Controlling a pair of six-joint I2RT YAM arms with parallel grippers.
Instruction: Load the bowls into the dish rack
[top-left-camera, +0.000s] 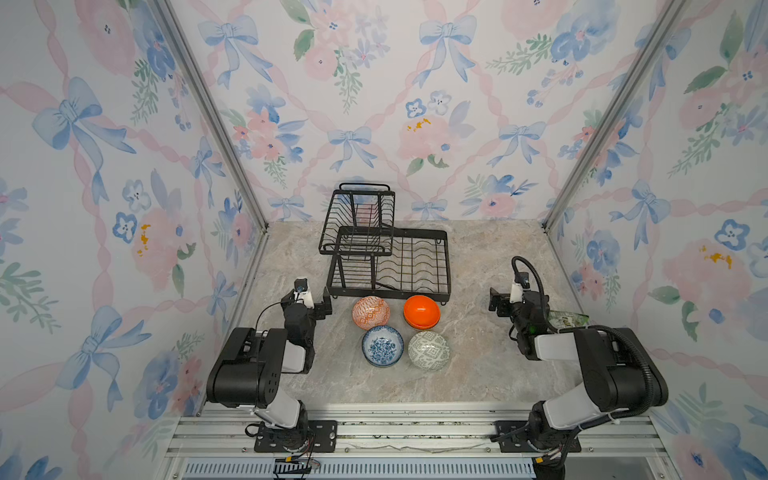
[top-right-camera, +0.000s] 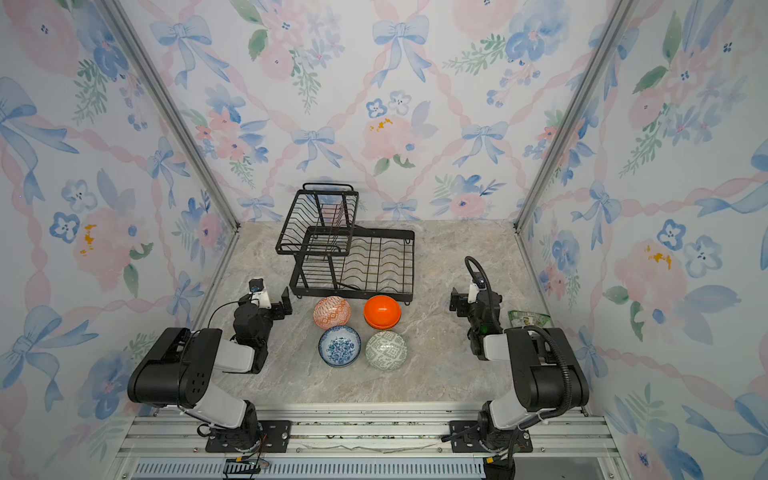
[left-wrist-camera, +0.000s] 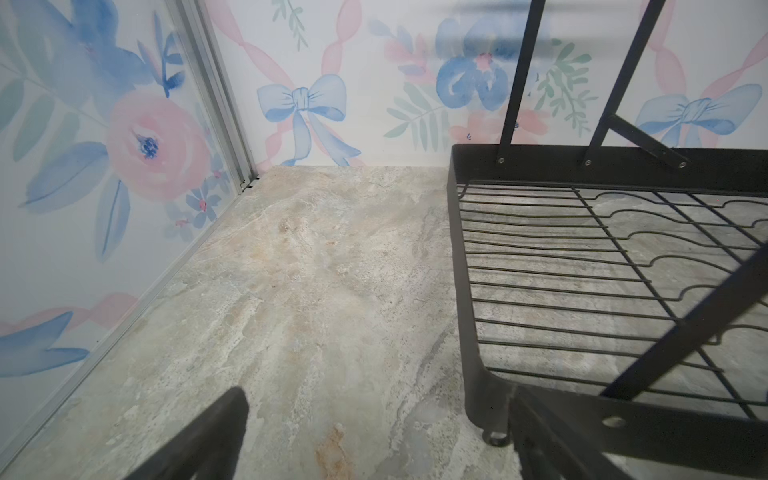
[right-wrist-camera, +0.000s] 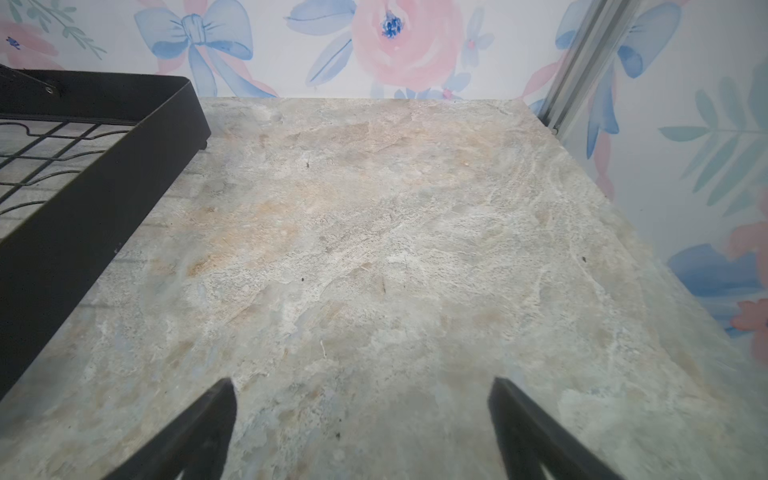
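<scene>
Presently: black wire dish rack (top-left-camera: 390, 296), low slotted tray with raised basket tier, at rear centre of grey marble-look tabletop (top-left-camera: 478, 374). On tabletop just before rack: red-orange-and-white patterned bowl (top-left-camera: 370, 312) and plain orange bowl (top-left-camera: 421, 311) nearest rack; blue floral bowl (top-left-camera: 382, 345) and grey-green geometric bowl (top-left-camera: 429, 350) nearer arms. Left gripper (top-left-camera: 326, 305) spread wide, holding nothing, beside rack's front left corner. Right gripper (top-left-camera: 497, 302) spread, holding nothing, over bare tabletop right of rack.
</scene>
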